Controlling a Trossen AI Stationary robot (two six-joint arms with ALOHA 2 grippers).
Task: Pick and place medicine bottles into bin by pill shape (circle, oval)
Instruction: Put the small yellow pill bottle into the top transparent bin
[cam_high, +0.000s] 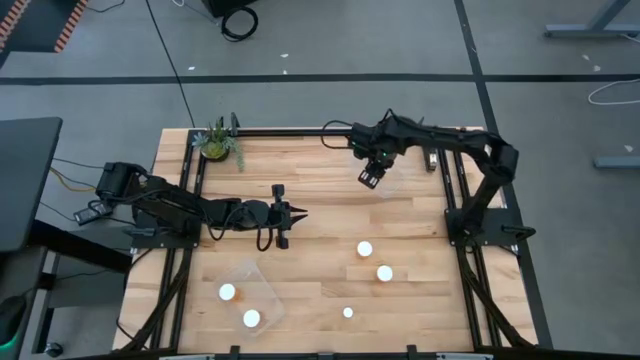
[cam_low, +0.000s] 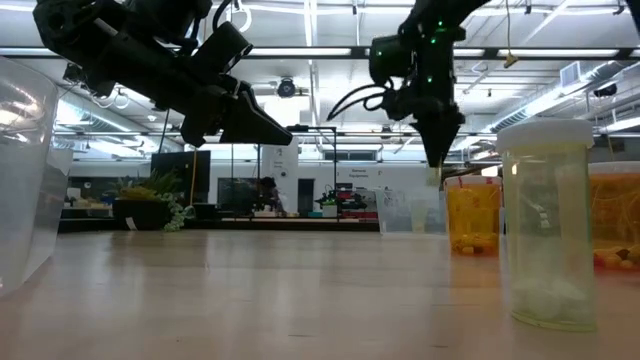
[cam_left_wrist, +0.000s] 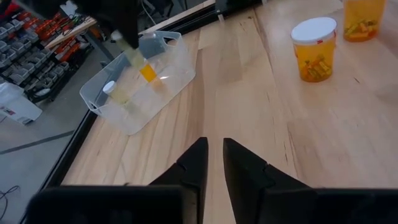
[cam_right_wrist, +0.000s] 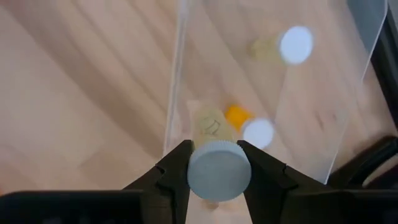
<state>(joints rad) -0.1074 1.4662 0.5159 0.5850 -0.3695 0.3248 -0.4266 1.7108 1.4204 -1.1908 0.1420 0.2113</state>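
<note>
- Right gripper (cam_right_wrist: 214, 171) clamps a pale, white-capped medicine bottle (cam_right_wrist: 219, 172); directly below lies a clear plastic bin (cam_right_wrist: 348, 81), the high view barely showing it.
- Left gripper (cam_left_wrist: 213, 162) hovers, fingers nearly together, empty.

Nothing here can be read. The white-capped bottle (cam_left_wrist: 316, 48) at about one o'clock from the left arm's fingers carries a small red mark at its cap's rim (too small to tell letters from a smudge). The near bottle (cam_low: 546, 222) in the low view has a pale, see-through wall with no legible print. Signs in the room behind are too blurred to make out.
</note>
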